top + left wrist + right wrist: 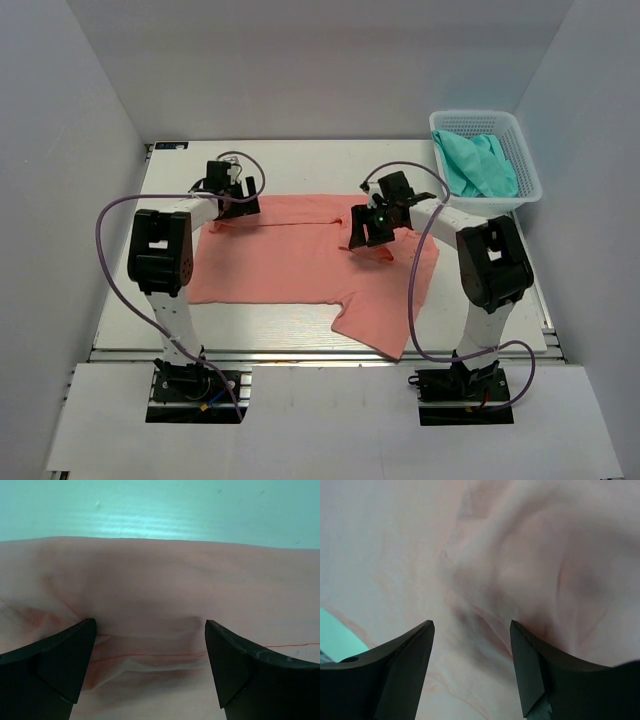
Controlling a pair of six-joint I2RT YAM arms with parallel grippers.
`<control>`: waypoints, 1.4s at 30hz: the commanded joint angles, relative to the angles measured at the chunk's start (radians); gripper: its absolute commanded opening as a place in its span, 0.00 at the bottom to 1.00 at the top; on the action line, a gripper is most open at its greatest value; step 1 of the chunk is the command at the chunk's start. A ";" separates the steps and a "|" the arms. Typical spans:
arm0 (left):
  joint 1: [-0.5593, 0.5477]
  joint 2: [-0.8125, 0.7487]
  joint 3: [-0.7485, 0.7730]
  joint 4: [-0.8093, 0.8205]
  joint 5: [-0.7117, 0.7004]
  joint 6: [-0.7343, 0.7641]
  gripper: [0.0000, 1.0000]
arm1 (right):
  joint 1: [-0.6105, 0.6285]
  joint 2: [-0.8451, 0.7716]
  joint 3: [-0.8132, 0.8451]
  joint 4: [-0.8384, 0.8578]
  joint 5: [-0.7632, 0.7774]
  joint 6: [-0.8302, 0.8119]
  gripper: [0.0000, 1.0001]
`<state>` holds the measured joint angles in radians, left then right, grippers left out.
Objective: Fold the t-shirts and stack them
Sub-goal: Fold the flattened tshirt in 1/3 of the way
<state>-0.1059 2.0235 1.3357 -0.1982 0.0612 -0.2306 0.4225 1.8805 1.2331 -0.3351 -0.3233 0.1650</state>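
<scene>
A salmon-pink t-shirt (290, 260) lies spread across the table, with one sleeve hanging toward the near edge at the right. My left gripper (230, 196) is at the shirt's far left corner. It stands open in the left wrist view (150, 632), its fingertips (82, 635) down at the cloth (150, 580), and a hem seam and low wrinkles lie between them. My right gripper (368, 232) hovers over the shirt's far right part. It is open too (472, 630), with rumpled pink cloth (530, 555) below it. A teal-green t-shirt (478, 165) lies bunched in the basket.
The white lattice basket (487, 119) stands at the table's far right corner. Purple cables loop from both arms over the shirt's left and right edges. Bare table (300, 165) runs behind the shirt, and a narrow strip shows in front of it.
</scene>
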 commanded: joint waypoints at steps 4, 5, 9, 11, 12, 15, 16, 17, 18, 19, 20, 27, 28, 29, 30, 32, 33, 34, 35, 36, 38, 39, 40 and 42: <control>0.014 -0.095 -0.101 -0.049 -0.136 0.002 1.00 | -0.028 -0.109 0.068 -0.016 -0.225 -0.042 0.69; 0.024 -0.082 -0.089 -0.064 -0.150 0.002 1.00 | -0.030 -0.118 0.069 -0.016 -0.241 -0.045 0.69; 0.025 -0.068 -0.070 -0.087 -0.150 -0.007 1.00 | -0.044 -0.113 0.106 -0.010 -0.130 0.002 0.70; 0.025 -0.091 -0.098 -0.078 -0.150 -0.007 1.00 | -0.057 -0.092 0.124 -0.009 -0.070 0.048 0.70; 0.034 -0.100 -0.107 -0.078 -0.150 -0.016 1.00 | -0.071 -0.078 0.129 -0.012 -0.054 0.065 0.70; 0.034 -0.135 -0.151 -0.066 -0.150 -0.029 1.00 | -0.077 -0.052 0.115 -0.004 -0.085 0.094 0.70; 0.034 -0.144 -0.162 -0.054 -0.150 -0.029 1.00 | -0.079 -0.047 0.082 -0.004 -0.104 0.096 0.70; 0.034 -0.154 -0.173 -0.053 -0.150 -0.039 1.00 | -0.082 -0.038 0.062 0.019 -0.155 0.096 0.70; 0.034 -0.166 -0.193 -0.038 -0.150 -0.039 1.00 | -0.082 -0.040 0.002 0.031 -0.170 0.103 0.70; 0.034 -0.166 -0.193 -0.038 -0.137 -0.039 1.00 | -0.083 -0.034 -0.013 0.051 -0.183 0.108 0.70; 0.034 -0.166 -0.193 -0.038 -0.136 -0.053 1.00 | -0.093 -0.011 -0.027 0.054 -0.186 0.116 0.70; 0.044 -0.166 -0.275 -0.017 -0.097 -0.087 1.00 | -0.169 0.112 -0.072 0.076 -0.089 0.180 0.70; 0.055 -0.175 -0.311 0.026 -0.040 -0.098 1.00 | -0.174 0.129 -0.075 0.083 -0.092 0.185 0.70; 0.055 -0.175 -0.331 0.054 -0.009 -0.107 1.00 | -0.182 0.137 -0.078 0.102 -0.095 0.192 0.70; 0.055 -0.175 -0.345 0.077 0.003 -0.107 1.00 | -0.203 0.140 -0.077 0.105 -0.106 0.195 0.70; 0.066 -0.175 -0.345 0.092 0.037 -0.107 1.00 | -0.218 0.158 -0.057 0.119 -0.106 0.208 0.70; 0.066 -0.161 -0.333 0.092 0.037 -0.107 1.00 | -0.231 0.169 -0.052 0.123 -0.121 0.214 0.70; 0.075 -0.129 -0.316 0.092 0.051 -0.107 1.00 | -0.240 0.190 -0.029 0.128 -0.134 0.226 0.70; 0.075 -0.109 -0.275 0.080 0.070 -0.107 1.00 | -0.254 0.201 0.001 0.122 -0.137 0.235 0.69; 0.075 -0.089 -0.251 0.080 0.080 -0.093 1.00 | -0.254 0.209 0.018 0.122 -0.138 0.238 0.69; 0.075 -0.020 -0.177 0.080 0.101 -0.075 1.00 | -0.260 0.235 0.063 0.122 -0.126 0.220 0.69; 0.075 0.004 -0.146 0.069 0.101 -0.050 1.00 | -0.258 0.242 0.113 0.119 -0.116 0.214 0.69; 0.075 0.027 -0.082 0.053 0.101 -0.041 1.00 | -0.260 0.262 0.130 0.105 -0.100 0.197 0.69; 0.075 0.096 -0.015 0.031 0.114 -0.021 1.00 | -0.264 0.275 0.213 0.082 -0.086 0.188 0.69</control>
<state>-0.0311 2.0144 1.2682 -0.0608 0.1101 -0.2817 0.1757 2.0899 1.3731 -0.2180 -0.5892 0.4229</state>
